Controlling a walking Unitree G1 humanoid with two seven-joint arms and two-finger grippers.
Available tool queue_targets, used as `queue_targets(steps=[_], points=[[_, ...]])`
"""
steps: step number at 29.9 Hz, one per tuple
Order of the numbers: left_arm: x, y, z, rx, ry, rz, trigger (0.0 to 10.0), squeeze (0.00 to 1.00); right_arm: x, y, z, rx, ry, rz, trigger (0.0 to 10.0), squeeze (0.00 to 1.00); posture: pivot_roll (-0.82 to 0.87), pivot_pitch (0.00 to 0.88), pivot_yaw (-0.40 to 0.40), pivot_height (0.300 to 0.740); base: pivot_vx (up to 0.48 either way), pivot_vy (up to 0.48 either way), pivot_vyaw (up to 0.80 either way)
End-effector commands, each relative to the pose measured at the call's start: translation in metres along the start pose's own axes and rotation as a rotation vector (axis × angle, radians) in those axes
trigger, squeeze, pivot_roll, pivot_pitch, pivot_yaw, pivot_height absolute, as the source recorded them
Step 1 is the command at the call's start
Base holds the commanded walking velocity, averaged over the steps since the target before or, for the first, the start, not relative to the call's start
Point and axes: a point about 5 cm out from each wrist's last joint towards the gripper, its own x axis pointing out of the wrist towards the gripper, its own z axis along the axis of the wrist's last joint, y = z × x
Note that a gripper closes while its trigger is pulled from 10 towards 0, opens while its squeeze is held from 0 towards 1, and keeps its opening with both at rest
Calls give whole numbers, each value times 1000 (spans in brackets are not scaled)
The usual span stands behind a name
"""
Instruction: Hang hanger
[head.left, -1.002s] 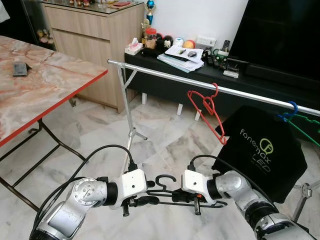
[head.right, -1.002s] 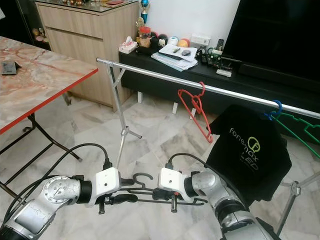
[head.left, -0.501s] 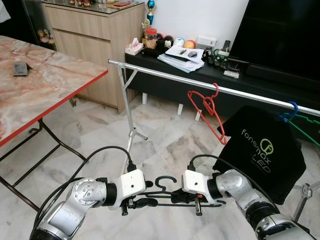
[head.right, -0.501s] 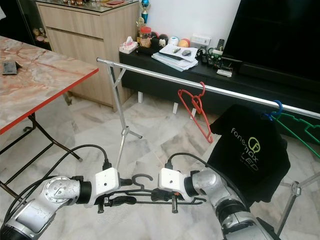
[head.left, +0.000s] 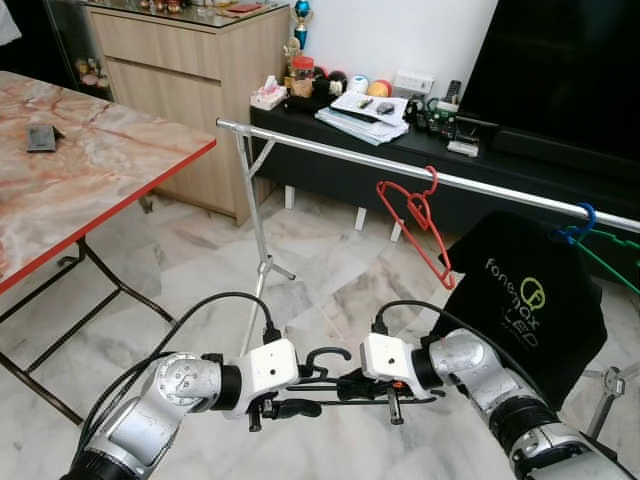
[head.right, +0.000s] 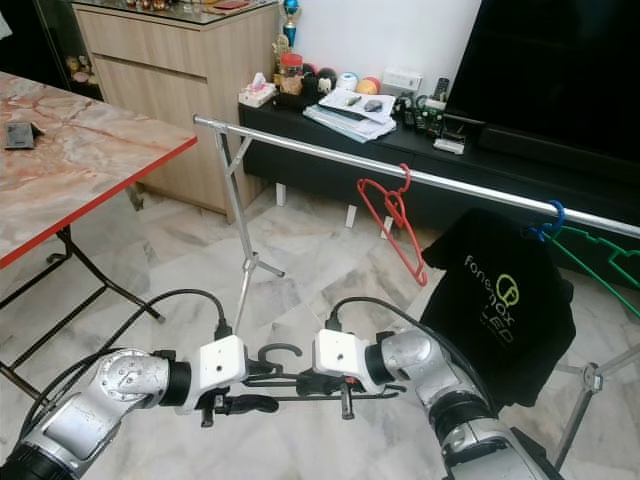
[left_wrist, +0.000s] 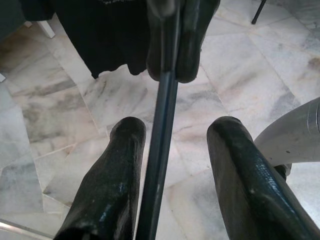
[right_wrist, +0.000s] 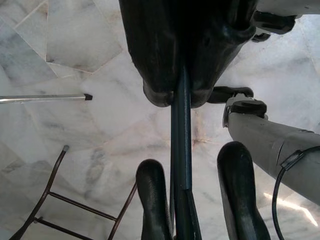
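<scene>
While your head cameras look down at the marble floor (head.left: 330, 280), you have a black hanger (head.left: 335, 372) held low in front of you, its hook up and its bar running level between the 2 grippers. The left gripper (head.left: 285, 407) sits at the hanger's left end and the right gripper (head.left: 362, 388) just right of its hook, the 2 nearly meeting.

The left wrist view tells you more: the 2 fingers (left_wrist: 107, 187) stand apart with the hanger's bar (left_wrist: 160, 150) passing between them, close to 1 finger, so this gripper looks spread rather than clamped. In that same view the right gripper's fingers close around the bar further along. The right wrist view shows its own fingers (right_wrist: 152, 200) either side of the bar (right_wrist: 181, 160), probably pinching it, though contact is hard to confirm.

Farther off, the silver clothes rail (head.left: 340, 158) crosses left to right, carrying a red hanger (head.left: 415, 215), a black T-shirt (head.left: 525, 300) and a green hanger (head.left: 610, 255) at the right. A marble-topped table (head.left: 70, 170) stands to your left.
</scene>
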Motion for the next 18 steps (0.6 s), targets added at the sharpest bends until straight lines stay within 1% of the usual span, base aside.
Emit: queue_targets(steps=[1, 3, 4, 5, 18], points=[[2, 2, 2, 5, 1, -11, 8902, 0, -5, -5, 5, -26, -7, -6, 10000, 0, 140, 65, -105, 740, 0, 0, 0], [2, 2, 2, 4, 1, -11, 8902, 0, -5, -5, 5, -26, -7, -6, 10000, 0, 140, 65, -105, 740, 0, 0, 0], [2, 3, 3, 4, -1, -8, 745, 0, -5, -5, 6, -25, -8, -5, 10000, 0, 141, 68, -105, 740, 0, 0, 0], [2, 3, 3, 3, -2, -7, 0, 0, -5, -5, 6, -25, -8, -4, 10000, 0, 141, 68, -105, 740, 0, 0, 0], [2, 3, 3, -4, -2, -18, 0, 0, -6, -5, 6, -21, -12, -7, 10000, 0, 140, 71, -102, 740, 0, 0, 0]])
